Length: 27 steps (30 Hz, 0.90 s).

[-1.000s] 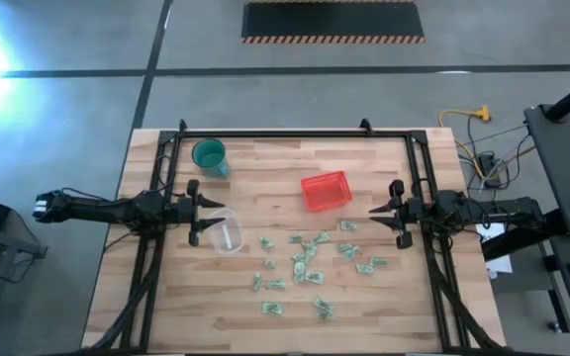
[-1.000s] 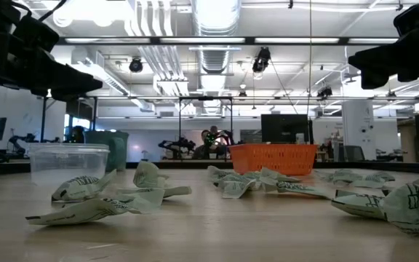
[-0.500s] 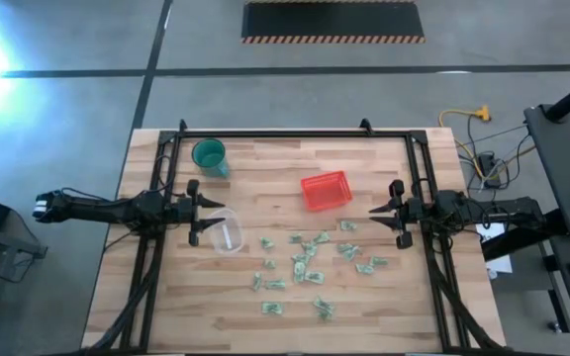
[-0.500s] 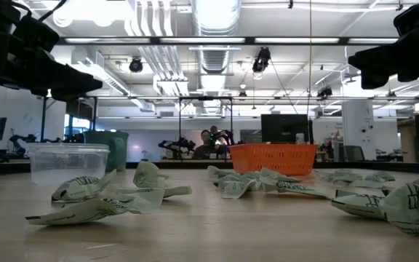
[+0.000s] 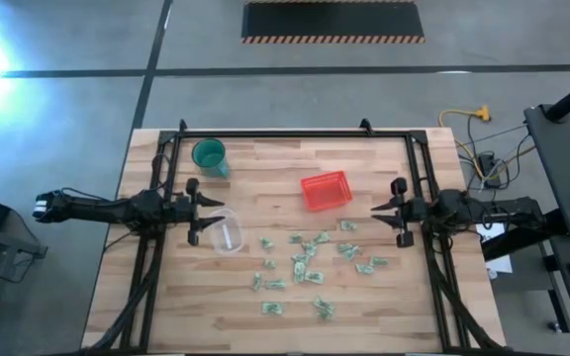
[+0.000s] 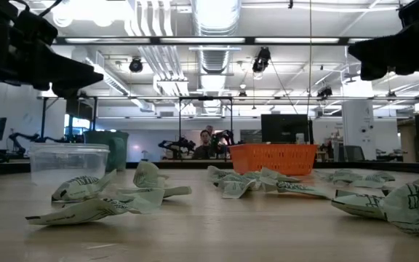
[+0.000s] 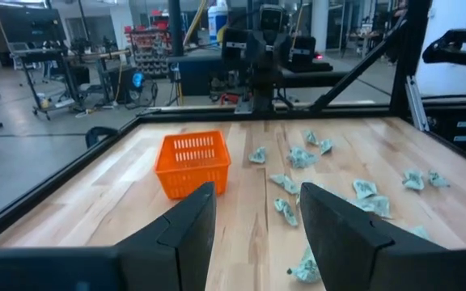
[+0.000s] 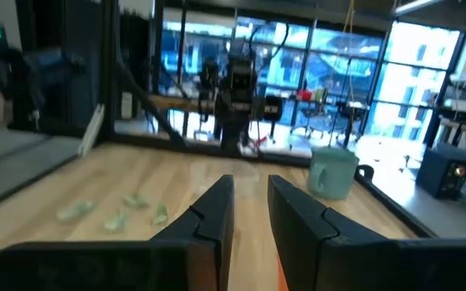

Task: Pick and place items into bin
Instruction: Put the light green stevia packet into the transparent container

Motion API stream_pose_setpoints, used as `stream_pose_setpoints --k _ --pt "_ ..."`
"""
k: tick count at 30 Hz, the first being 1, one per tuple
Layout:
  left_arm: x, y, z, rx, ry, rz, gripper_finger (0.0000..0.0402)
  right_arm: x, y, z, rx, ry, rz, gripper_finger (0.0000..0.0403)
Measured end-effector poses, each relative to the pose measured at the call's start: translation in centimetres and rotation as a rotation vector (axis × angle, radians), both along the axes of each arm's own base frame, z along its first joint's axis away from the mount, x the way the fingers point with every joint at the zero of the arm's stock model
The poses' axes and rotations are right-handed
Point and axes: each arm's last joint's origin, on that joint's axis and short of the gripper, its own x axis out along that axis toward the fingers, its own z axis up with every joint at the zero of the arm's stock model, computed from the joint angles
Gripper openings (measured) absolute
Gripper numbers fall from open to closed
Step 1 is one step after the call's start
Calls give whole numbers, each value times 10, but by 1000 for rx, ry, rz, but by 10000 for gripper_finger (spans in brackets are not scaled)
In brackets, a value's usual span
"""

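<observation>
Both arms wait at the side edges of the table (image 5: 384, 307), so the middle is free for the work. The left gripper (image 5: 194, 213) hangs at the left edge with its fingers apart and holds nothing. The right gripper (image 5: 389, 210) hangs at the right edge; its fingers stand only a little apart, with nothing between them.

The paper pieces (image 5: 300, 262) lie scattered over the middle and toward the front edge, none picked up yet. The red basket (image 5: 326, 191) stands just behind them, nearer the right arm, and looks empty. A clear tub (image 5: 225, 231) sits just beside the left gripper and a green cup (image 5: 209, 156) near the back left corner; I cannot tell what the cup holds.
</observation>
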Motion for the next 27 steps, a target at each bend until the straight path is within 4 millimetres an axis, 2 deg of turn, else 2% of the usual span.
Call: stream_pose_setpoints --k 9,14,17,27 --pt "0 -1 6 -8 -60 -18 165 -1 0 7 146 -70 20 68" --pt "0 -1 5 -156 -59 -12 165 -1 0 9 210 -89 32 68" --pt "0 -1 1 -185 -25 -9 165 -1 0 6 255 -51 36 68" --pt "0 -1 -4 -175 31 -16 165 4 0 2 187 1 21 68"
